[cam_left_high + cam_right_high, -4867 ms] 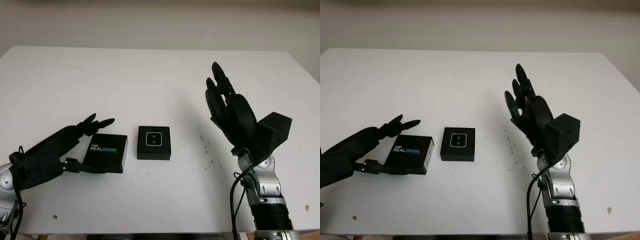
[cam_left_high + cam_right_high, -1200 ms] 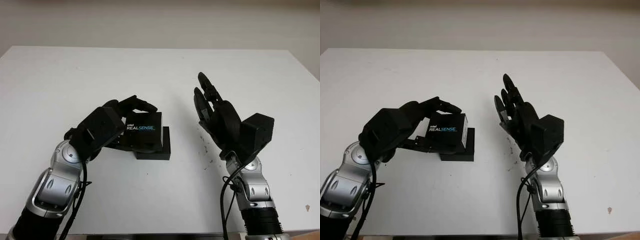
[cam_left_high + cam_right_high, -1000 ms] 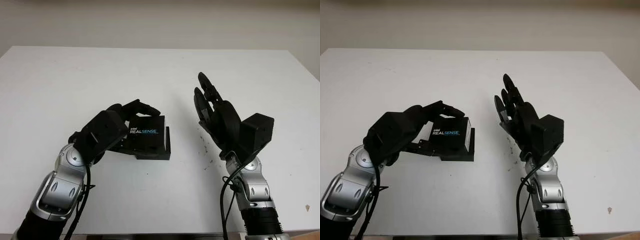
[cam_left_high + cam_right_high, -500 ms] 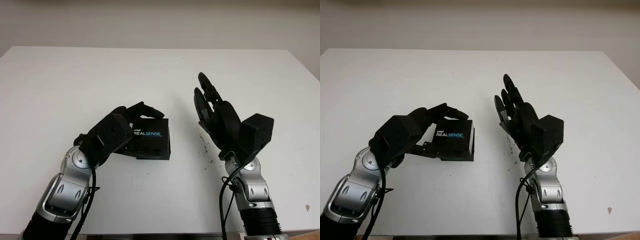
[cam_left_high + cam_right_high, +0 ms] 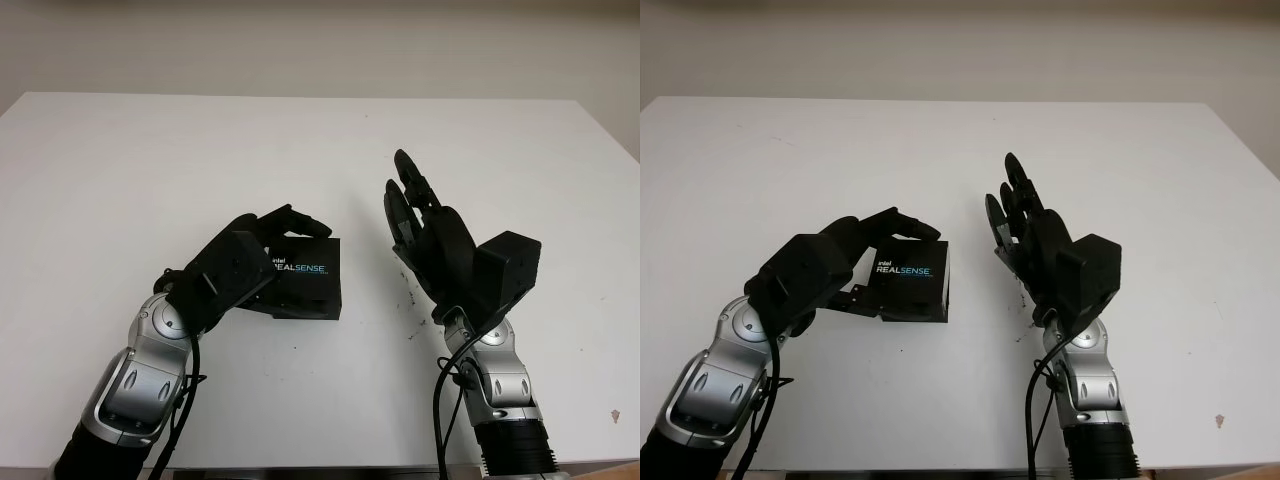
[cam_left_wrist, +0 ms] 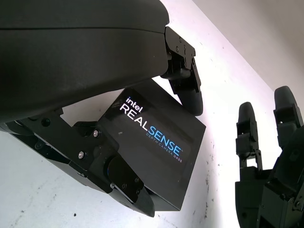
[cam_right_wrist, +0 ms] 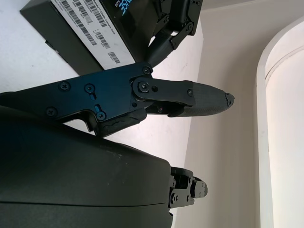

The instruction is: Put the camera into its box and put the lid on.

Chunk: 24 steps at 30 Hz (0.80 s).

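My left hand (image 5: 283,262) is shut on the black box lid (image 5: 312,272) printed "intel REALSENSE", with fingers along its far edge and the thumb under its near-left side. The lid sits tilted over the black box base (image 5: 308,310), of which a thin strip shows beneath; the camera inside is hidden. The lid's top (image 6: 159,140) shows close up in the left wrist view, and its barcode side (image 7: 80,31) in the right wrist view. My right hand (image 5: 415,222) is open, raised palm-left just right of the box, not touching it.
The white table (image 5: 150,150) stretches wide around the box. Small dark specks (image 5: 412,298) mark the surface under my right hand. The table's front edge runs close below both forearms.
My left hand picked the lid up from the table left of the box and carried it right, over the box and camera. My right hand drifted slightly left towards the box.
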Motion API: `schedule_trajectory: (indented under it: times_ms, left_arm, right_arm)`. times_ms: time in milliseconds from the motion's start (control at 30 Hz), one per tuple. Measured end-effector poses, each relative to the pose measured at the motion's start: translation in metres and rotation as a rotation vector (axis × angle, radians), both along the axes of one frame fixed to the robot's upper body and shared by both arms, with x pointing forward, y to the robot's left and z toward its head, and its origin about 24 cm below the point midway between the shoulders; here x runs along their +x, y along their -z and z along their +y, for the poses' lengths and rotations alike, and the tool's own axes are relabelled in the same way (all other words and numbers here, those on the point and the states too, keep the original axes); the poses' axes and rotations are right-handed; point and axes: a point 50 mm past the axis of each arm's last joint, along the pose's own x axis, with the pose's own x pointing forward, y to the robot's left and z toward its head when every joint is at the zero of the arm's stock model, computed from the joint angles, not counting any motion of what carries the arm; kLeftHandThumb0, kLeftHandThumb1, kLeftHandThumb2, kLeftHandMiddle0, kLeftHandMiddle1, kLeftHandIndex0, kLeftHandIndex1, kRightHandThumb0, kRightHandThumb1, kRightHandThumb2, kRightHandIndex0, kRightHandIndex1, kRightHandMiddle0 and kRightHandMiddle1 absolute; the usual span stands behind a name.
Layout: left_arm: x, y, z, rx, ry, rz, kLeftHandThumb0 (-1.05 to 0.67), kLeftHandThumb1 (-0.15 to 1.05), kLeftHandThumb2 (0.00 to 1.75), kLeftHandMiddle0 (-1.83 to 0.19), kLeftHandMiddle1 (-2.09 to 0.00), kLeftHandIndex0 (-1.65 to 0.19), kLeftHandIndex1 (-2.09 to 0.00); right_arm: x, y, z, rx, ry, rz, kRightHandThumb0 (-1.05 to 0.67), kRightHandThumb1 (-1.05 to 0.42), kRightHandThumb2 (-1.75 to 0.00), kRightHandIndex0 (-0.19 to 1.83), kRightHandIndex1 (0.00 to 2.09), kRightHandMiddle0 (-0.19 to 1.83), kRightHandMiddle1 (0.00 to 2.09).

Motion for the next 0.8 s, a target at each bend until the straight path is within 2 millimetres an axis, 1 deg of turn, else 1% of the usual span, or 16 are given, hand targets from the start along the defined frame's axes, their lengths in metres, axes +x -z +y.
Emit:
schedule_trajectory:
  times_ms: [533, 800]
  left_arm:
    - [0.0022, -0.0006, -0.0017, -0.031, -0.043, 0.054, -0.16, 0.93, 0.05, -0.40, -1.44, -0.32, -1.51]
    - [0.0014, 0.0003, -0.0043, -0.018, -0.066, 0.048, -0.14, 0.93, 0.05, -0.39, -1.42, -0.31, -1.49]
  right_arm:
    - [-0.0003, 0.0002, 0.0017, -0.008, -0.007, -0.006, -0.67, -1.05, -0.44, -0.01, 0.05, -0.01, 0.07]
    - [-0.0004, 0.0009, 0.0029, -0.006, -0.009, 0.001, -0.68, -1.05, -0.44, -0.02, 0.05, -0.02, 0.07]
